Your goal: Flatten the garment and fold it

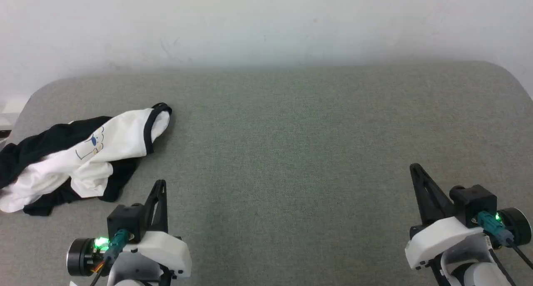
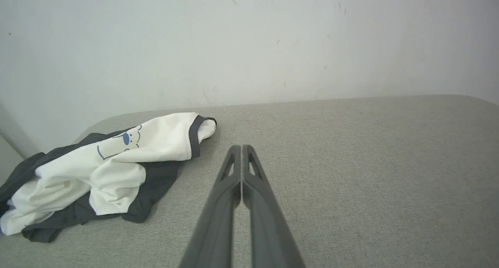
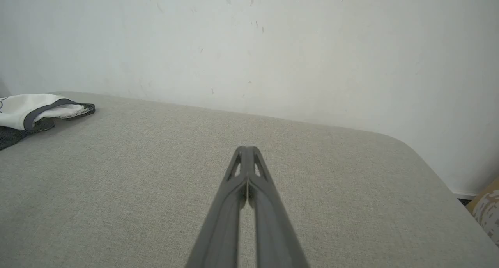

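Nearest us, our dark 2-fingered left gripper [image 1: 160, 182] and right gripper [image 1: 414, 167] are resting closed, empty; middle left, the crumpled white, black-sleeved T-shirt [image 1: 83, 157] is lying unflattened, unfolded.

A grey fabric-covered desk [image 1: 291, 123] with rounded corners stands against a white wall [image 1: 266, 23] marked with faint scuffs. Past the desk's right corner, a tan patterned object [image 3: 489, 213] sits low, partly cut off.
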Available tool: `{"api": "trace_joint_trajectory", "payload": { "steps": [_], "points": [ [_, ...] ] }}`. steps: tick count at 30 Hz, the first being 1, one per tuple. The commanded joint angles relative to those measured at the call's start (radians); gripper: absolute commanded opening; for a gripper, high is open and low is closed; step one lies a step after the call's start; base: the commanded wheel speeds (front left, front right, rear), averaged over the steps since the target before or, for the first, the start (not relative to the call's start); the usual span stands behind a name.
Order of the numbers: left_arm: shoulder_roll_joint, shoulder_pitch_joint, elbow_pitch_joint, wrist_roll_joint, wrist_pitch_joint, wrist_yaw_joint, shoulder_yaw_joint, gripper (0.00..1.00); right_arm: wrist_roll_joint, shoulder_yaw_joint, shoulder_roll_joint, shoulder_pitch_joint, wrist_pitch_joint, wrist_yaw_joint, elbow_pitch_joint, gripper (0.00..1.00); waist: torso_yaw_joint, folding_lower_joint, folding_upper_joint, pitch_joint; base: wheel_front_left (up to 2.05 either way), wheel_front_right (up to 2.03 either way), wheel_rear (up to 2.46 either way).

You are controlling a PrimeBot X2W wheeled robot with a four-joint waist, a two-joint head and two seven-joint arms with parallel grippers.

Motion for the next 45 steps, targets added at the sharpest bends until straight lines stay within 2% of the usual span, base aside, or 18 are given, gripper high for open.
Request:
{"api": "trace_joint_trajectory", "payload": {
  "steps": [1, 45],
  "points": [
    [-0.005, -0.013, -0.005, 0.007, 0.0, -0.008, 0.004, 0.0, -0.008, 0.0, 0.003, 0.008, 0.0, -0.001, -0.005, 0.0, 0.0, 0.0, 0.0, 0.0, 0.0, 0.0, 0.0],
    [-0.005, -0.013, -0.005, 0.007, 0.0, -0.008, 0.004, 0.0, -0.008, 0.0, 0.003, 0.008, 0.0, -0.001, -0.005, 0.0, 0.0, 0.0, 0.0, 0.0, 0.0, 0.0, 0.0]
  ]
}}
